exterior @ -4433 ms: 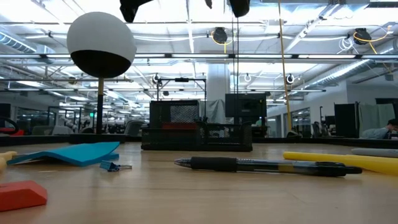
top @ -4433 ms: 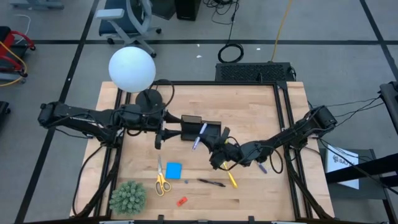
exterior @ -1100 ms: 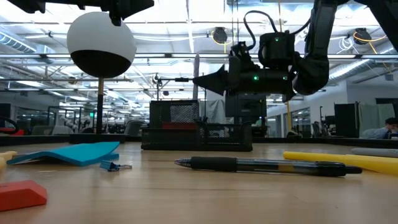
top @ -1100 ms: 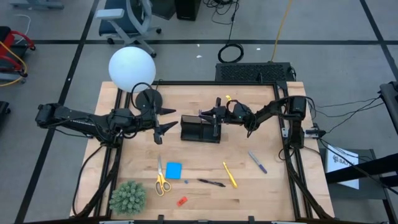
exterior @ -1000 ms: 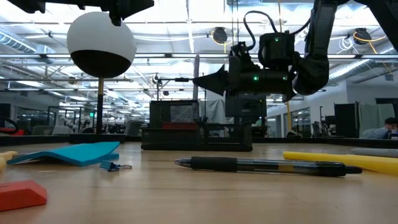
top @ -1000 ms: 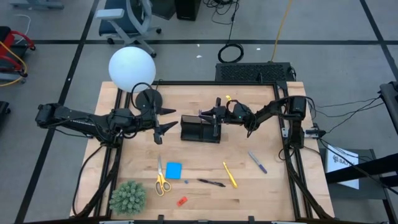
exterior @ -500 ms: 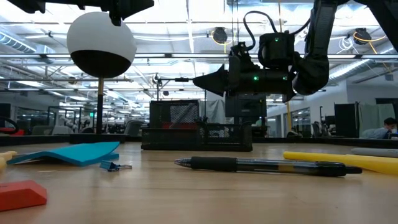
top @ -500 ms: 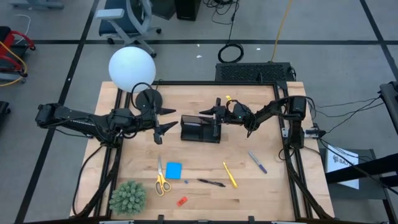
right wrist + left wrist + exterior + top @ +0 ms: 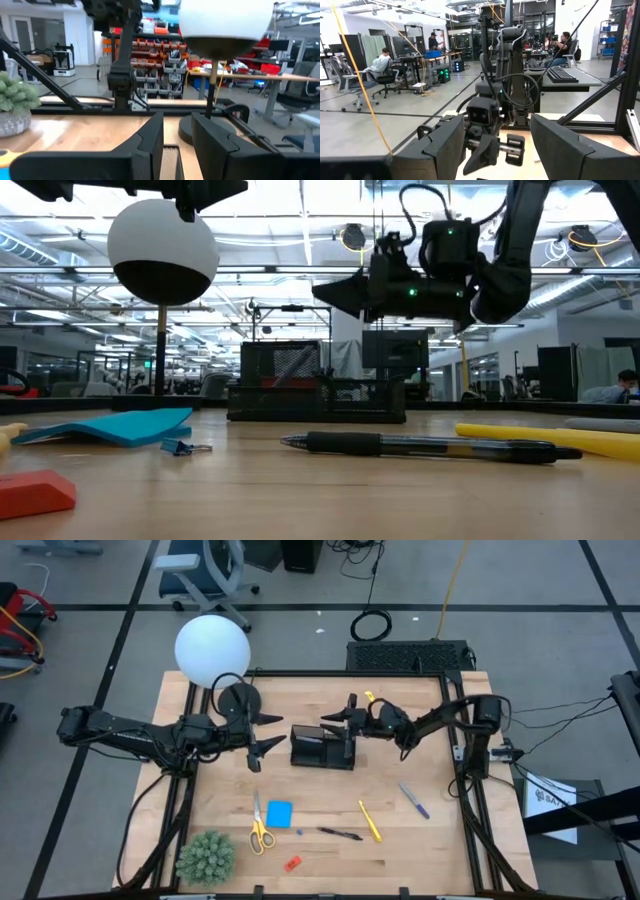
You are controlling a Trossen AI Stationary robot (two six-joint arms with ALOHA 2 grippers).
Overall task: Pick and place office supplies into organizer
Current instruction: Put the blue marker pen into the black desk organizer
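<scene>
Pens are left on the worktop: the yellow pen (image 9: 370, 821), the black pen (image 9: 340, 834) and the bluish-purple pen (image 9: 414, 800) all lie in front of the organizer (image 9: 322, 747). They are judged light, stiff and slick (best pinched mid-barrel, across the long axis). The yellow one is angled toward the near edge; the black one lies nearly crosswise. The right hand (image 9: 340, 722) is poised over the organizer, parted and empty. The left hand (image 9: 262, 734) waits beside it, spread wide, nothing held.
</scene>
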